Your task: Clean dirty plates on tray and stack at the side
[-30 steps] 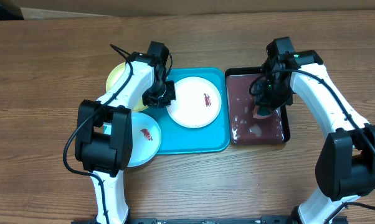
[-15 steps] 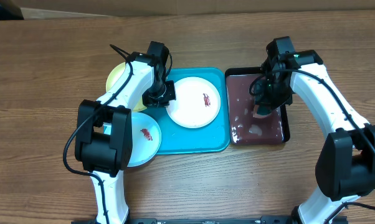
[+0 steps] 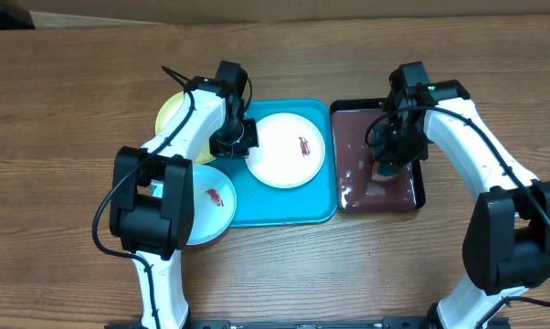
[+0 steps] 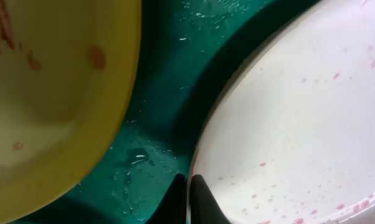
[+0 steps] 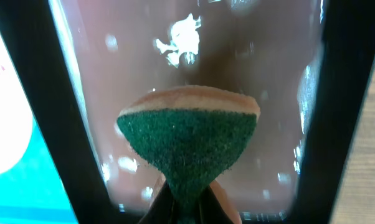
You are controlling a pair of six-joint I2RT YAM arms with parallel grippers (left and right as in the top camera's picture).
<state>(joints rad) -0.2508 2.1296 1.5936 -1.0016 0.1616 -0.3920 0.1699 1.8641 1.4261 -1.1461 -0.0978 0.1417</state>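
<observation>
Currently the left claw (image 4: 189, 188) pinches the rim of the white plate (image 4: 299, 124). The right claw (image 5: 182, 202) clamps a green sponge (image 5: 187, 134), the black tray (image 5: 32, 106) beneath it.

I see a brown wooden table (image 3: 74, 91). On it sits a black tray (image 3: 380, 211) full of red-brown water (image 3: 357, 137) with little white bubbles on top. Over the water I see a sponge (image 5: 187, 140). It is green and rough on the side facing me, tan behind, and squeezed thin at its bottom.
</observation>
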